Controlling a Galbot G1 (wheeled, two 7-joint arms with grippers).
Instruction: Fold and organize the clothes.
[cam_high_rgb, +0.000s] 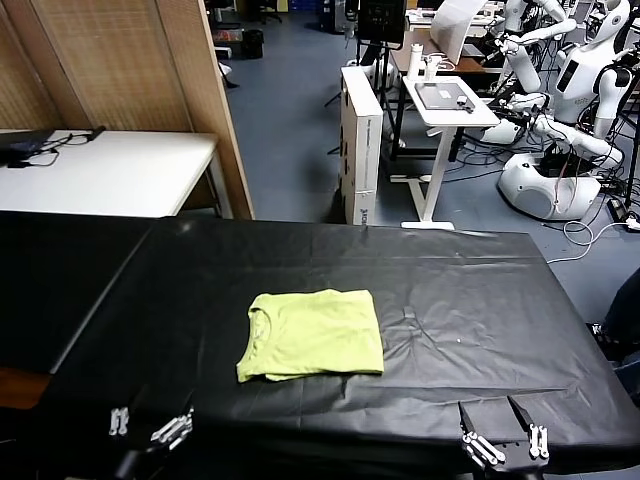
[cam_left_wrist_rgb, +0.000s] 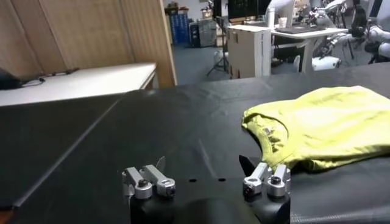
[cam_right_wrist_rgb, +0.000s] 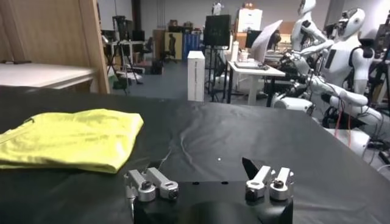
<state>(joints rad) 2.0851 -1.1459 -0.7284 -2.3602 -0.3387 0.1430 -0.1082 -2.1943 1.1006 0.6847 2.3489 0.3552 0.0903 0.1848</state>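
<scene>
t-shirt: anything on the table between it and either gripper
Nothing visible does. Only bare black table cover lies between the folded T-shirt and the open left gripper and open right gripper at the near edge.

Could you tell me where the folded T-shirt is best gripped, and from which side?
Probably the T-shirt is best taken at its near edge, the one facing the robot, coming in low from the robot's own side. It lies flat and folded on the black table cover, and that edge shows stacked layers a gripper could pinch together. The left gripper sits nearer than the right gripper.
</scene>
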